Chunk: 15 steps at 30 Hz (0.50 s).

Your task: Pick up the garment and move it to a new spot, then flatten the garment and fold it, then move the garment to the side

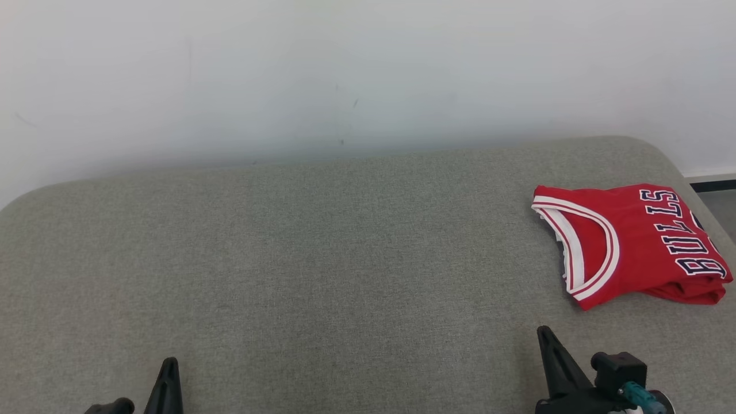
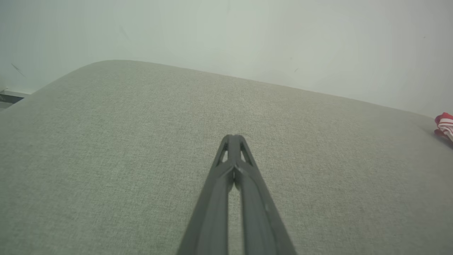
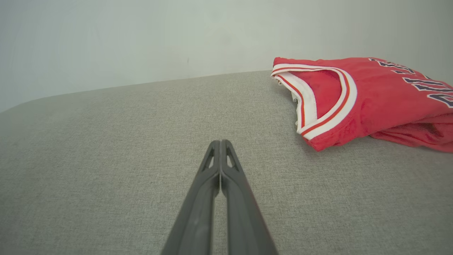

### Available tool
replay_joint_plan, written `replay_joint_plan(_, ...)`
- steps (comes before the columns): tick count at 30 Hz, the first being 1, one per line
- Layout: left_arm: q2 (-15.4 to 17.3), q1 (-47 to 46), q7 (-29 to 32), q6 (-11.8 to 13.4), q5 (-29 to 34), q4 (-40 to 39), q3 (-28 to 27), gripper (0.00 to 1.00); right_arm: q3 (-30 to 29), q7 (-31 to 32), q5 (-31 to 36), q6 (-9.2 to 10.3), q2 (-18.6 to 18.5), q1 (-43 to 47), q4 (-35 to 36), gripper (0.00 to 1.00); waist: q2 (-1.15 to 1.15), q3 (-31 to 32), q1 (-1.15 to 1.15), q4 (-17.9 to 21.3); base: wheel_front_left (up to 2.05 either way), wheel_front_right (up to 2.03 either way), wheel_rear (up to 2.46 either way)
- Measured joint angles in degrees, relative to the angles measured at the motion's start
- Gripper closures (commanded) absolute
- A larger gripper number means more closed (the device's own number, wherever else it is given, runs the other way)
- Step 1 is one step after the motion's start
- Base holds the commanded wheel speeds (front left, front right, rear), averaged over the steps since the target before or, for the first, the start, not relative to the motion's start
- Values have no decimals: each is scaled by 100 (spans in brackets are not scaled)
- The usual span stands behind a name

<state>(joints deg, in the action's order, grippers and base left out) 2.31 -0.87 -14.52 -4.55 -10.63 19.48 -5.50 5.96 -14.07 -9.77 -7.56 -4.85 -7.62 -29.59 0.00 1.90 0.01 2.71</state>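
The left pincer and the right pincer were both pressed shut on nothing, at the near edge of the grey fabric surface. The folded red jersey lay on its right side, beyond the right pincer and apart from it.

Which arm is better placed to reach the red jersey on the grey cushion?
Right, most likely. The right gripper sits close in front of the red jersey, which lies at the right end of the grey cushion. The left gripper is far across the cushion. Both are shut and empty.
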Motion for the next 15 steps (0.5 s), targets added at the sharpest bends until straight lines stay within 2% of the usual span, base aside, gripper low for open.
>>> replay_joint_plan(15,-1,-27,437,-54,-1690,-78,-24,100,-253,408,-1684,0,33,25,299,100,0,-27,0,-35,0,0,0)
